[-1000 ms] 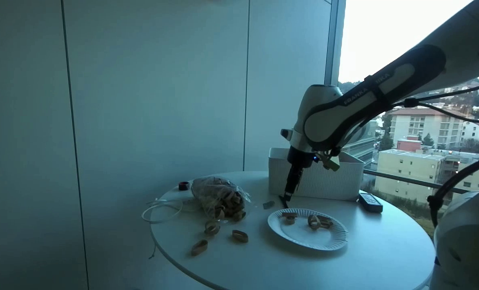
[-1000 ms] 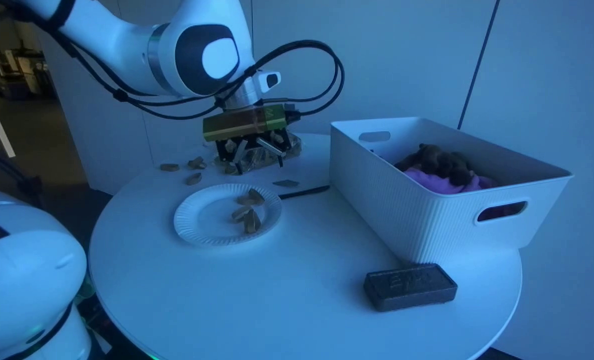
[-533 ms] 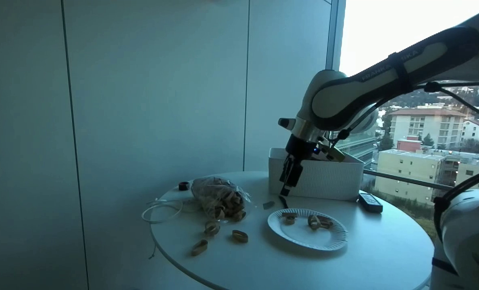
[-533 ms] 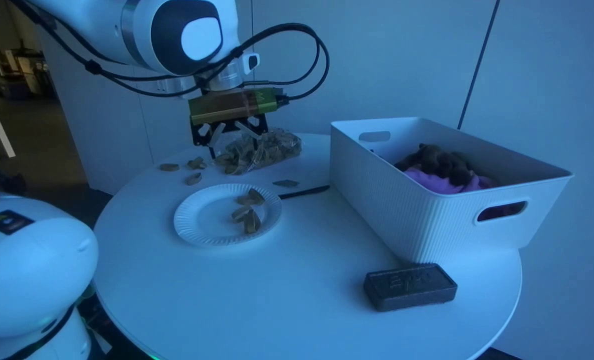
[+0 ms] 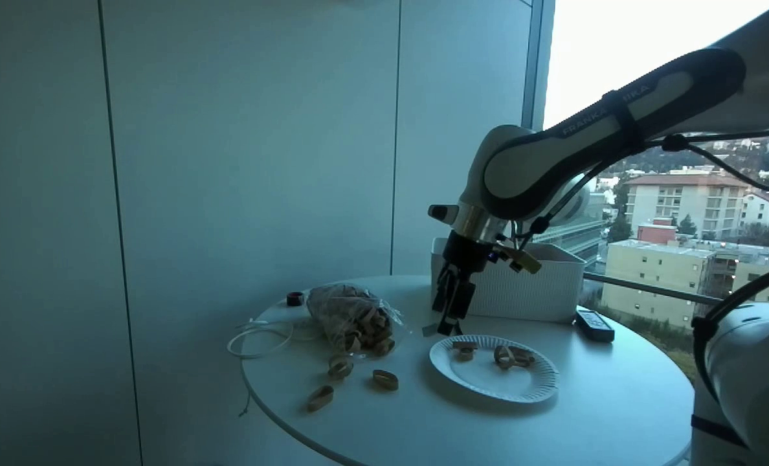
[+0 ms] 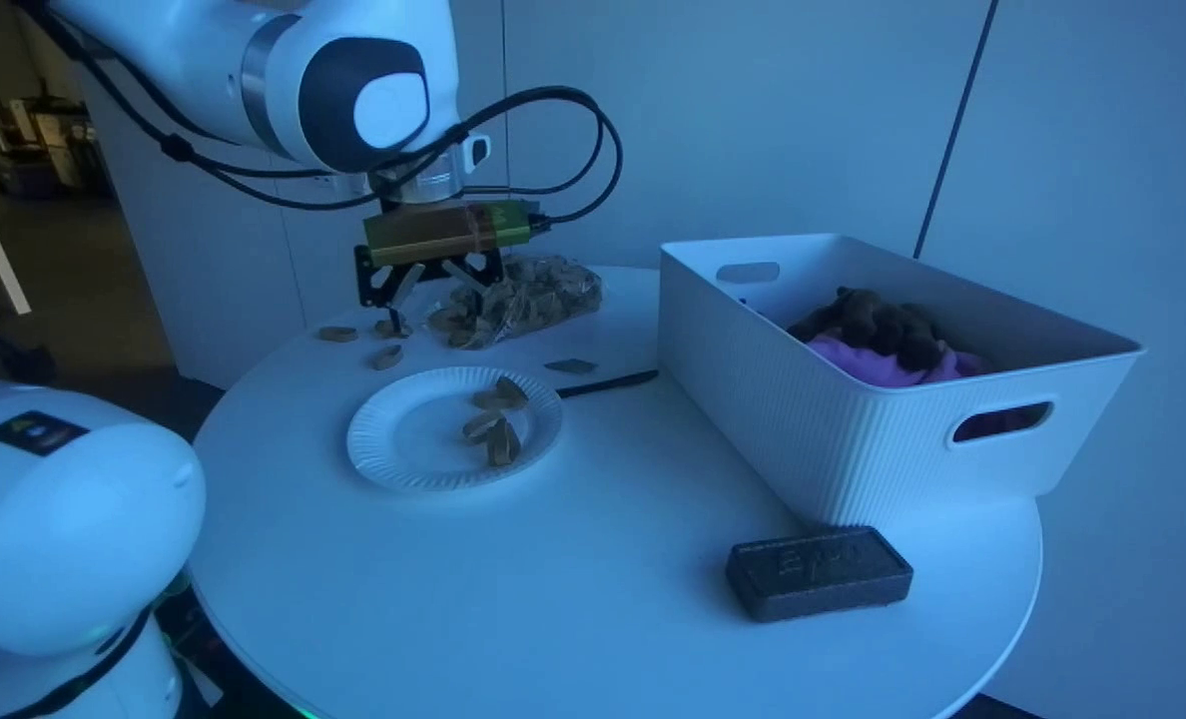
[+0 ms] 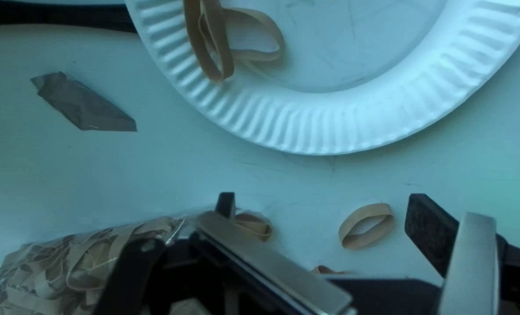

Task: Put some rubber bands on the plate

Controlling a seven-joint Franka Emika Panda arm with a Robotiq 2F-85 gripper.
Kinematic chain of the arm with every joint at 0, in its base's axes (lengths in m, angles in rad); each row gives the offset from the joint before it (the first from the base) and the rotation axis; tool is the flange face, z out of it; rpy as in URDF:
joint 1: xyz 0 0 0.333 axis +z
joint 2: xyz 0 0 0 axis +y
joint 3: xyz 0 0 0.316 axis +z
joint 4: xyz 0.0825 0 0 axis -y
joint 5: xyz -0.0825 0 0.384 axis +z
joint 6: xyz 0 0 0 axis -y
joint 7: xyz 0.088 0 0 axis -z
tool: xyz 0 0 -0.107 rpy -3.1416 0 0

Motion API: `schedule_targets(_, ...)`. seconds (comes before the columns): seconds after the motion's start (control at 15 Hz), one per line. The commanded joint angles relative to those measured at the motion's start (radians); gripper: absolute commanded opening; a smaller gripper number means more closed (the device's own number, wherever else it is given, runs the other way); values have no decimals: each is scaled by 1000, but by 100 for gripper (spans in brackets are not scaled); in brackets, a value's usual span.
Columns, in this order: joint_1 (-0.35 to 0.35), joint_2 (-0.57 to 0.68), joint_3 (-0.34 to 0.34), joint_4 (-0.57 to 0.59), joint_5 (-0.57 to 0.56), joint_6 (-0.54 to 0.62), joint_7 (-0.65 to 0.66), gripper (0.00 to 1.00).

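Note:
My gripper [image 7: 324, 206] is open and empty; in the wrist view a tan rubber band [image 7: 366, 226] lies on the table below, between its fingertips. The gripper is above the table in both exterior views [image 5: 448, 327] [image 6: 435, 312], beyond the plate. The white paper plate [image 5: 488, 388] [image 6: 403, 464] [image 7: 325, 131] holds several tan bands [image 5: 512, 357] [image 6: 502, 441] [image 7: 216, 39]. Loose bands [image 5: 385, 380] [image 6: 386, 357] lie on the table beside it. Another band [image 7: 328, 270] is partly hidden by the gripper. A clear bag of bands [image 5: 352, 317] [image 6: 543, 298] [image 7: 58, 267] lies near them.
A white ribbed bin [image 5: 520, 291] [image 6: 783, 419] stands on the table. A dark box [image 5: 595, 325] [image 6: 819, 574] is near it. A black flat strip [image 6: 608, 383] [image 7: 58, 15] and a grey scrap [image 6: 571, 366] [image 7: 85, 105] lie beside the plate. A white cord [image 5: 255, 355] lies by the bag.
The gripper rose, then came lower again. It has shifted to the left in both exterior views, now above the loose bands. It stays open. The plate and bands have not moved.

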Motion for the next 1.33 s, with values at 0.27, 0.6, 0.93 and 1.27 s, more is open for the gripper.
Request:
schedule_targets(0.27,44,170,94,0,1,134,-69,100)
schedule_targets(0.6,100,231,116,-1,33,278,-147,100)
schedule_targets(0.93,102,292,108,-1,9,529,-130,100)
schedule_targets(1.27,107,345,74,-2,20,589,-131,100)
